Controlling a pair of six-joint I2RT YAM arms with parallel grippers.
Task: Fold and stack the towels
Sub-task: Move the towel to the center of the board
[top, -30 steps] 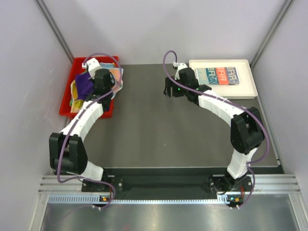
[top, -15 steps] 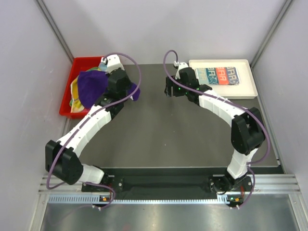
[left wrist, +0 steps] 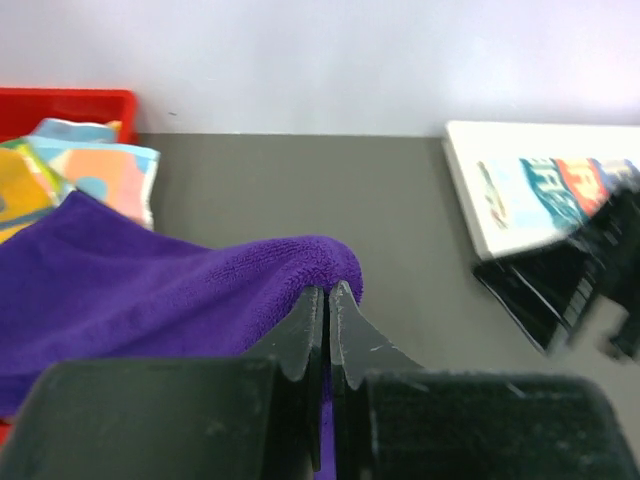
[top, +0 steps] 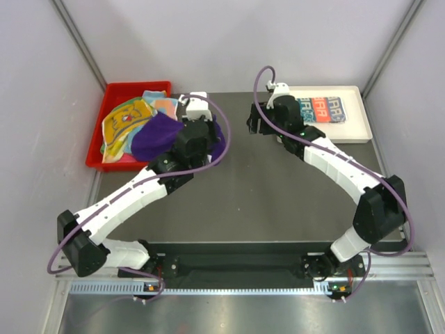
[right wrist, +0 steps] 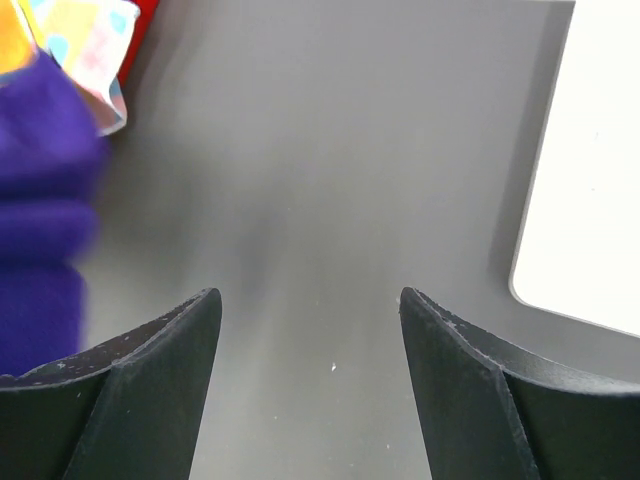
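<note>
Left jaws pinch the purple towel (left wrist: 150, 290) above the worktop (top: 264, 188), just beside the red bin (top: 132, 85). Right jaws are spread and empty near the white tray (top: 354, 129), which holds a folded lettered towel (top: 321, 109).

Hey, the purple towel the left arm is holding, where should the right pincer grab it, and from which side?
Probably the rounded fold beside where the left pincer pinches the purple towel, approached from the right. That fold is raised off the table and faces the open right pincer; the rest trails toward the red bin.
</note>
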